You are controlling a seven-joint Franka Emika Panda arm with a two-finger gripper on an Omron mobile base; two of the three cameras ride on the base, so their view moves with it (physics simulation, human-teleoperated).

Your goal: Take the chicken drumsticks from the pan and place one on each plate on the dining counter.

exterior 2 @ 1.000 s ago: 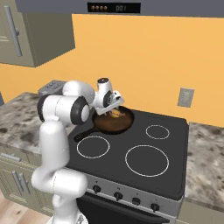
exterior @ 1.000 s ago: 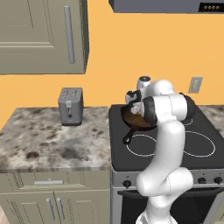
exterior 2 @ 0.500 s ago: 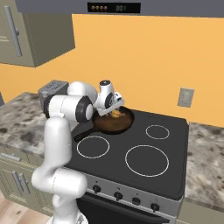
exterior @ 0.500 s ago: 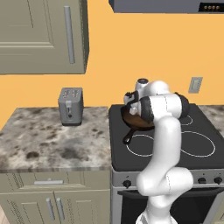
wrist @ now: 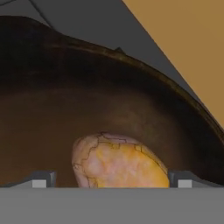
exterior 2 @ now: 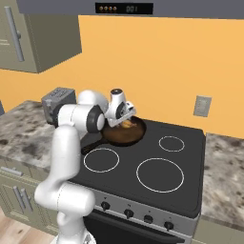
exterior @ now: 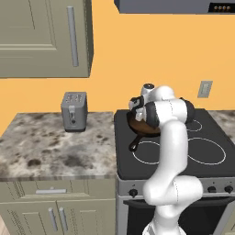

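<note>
**Between my fingertips: a drumstick, low in the pan**

Between my two spread fingertips, my pincer (wrist: 111,181) straddles one chicken drumstick (wrist: 120,164); the tips sit apart on either flank, and I can't tell whether they touch it yet. It lies dead ahead and just below me, its long axis running across the gap towards my right tip. Around it curves the pan (wrist: 52,105), which rests on the rear left burner of the stove (exterior 2: 157,171). I judge a straight closing would catch it.
</note>
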